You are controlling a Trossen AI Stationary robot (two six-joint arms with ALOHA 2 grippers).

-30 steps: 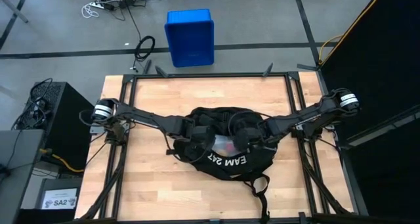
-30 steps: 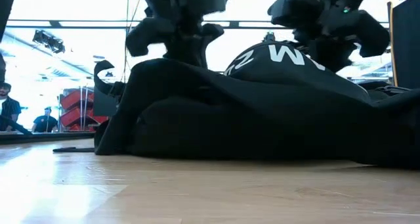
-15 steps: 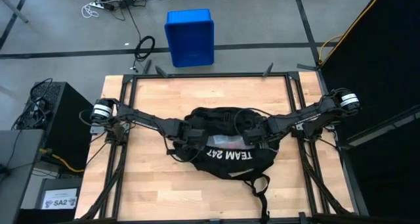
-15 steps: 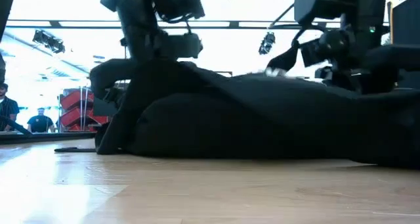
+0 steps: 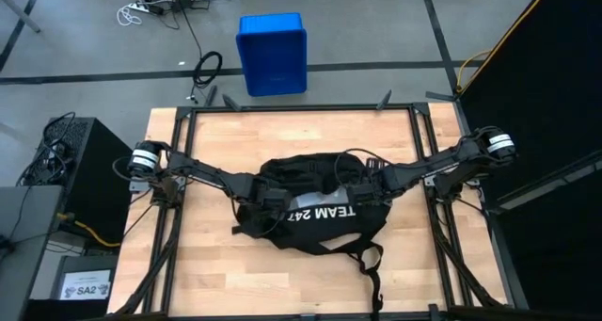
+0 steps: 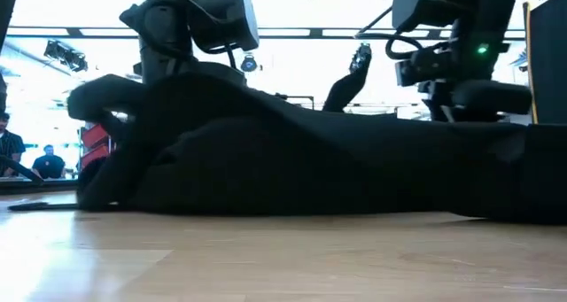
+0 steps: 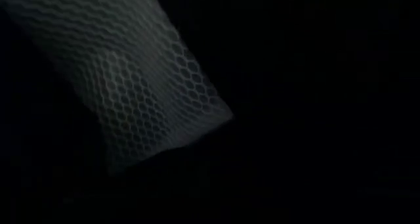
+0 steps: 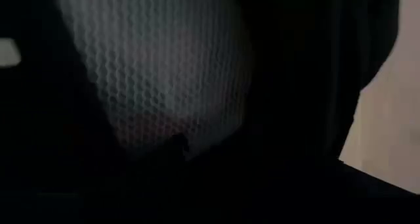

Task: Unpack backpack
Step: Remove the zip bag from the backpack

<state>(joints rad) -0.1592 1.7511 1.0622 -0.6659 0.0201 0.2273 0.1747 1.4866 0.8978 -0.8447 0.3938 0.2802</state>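
The backpack [image 5: 315,213] lies flat near the middle of the wooden counter [image 5: 216,279], slumped, with both arms reaching into it from opposite sides. The left gripper [image 5: 266,200] sits at the pack's left end, buried in black fabric; its jaws are pressed together, and whether they pinch cloth cannot be told. The right gripper [image 5: 369,191] sits at the pack's upper right edge, likewise sunk among the folds; whether its jaws are spread or closed cannot be told. Both wrist views show dark interior and a pale honeycomb mesh panel [image 7: 131,86] close to the lens, the right one also a bit of the counter at its right edge. Each arm extends from its shoulder at the counter's outer edge, running low and slightly downward toward the centre, so the two form a shallow V over the pack. In the low view the fabric rises at the left end under the left arm and slopes down toward the right. The pack's long axis runs left to right across the counter, the white "TEAM 247" lettering [image 5: 323,215] facing up, and a strap [image 5: 372,269] trails toward the near edge. A blue crate [image 5: 272,53] stands on the floor beyond the counter.
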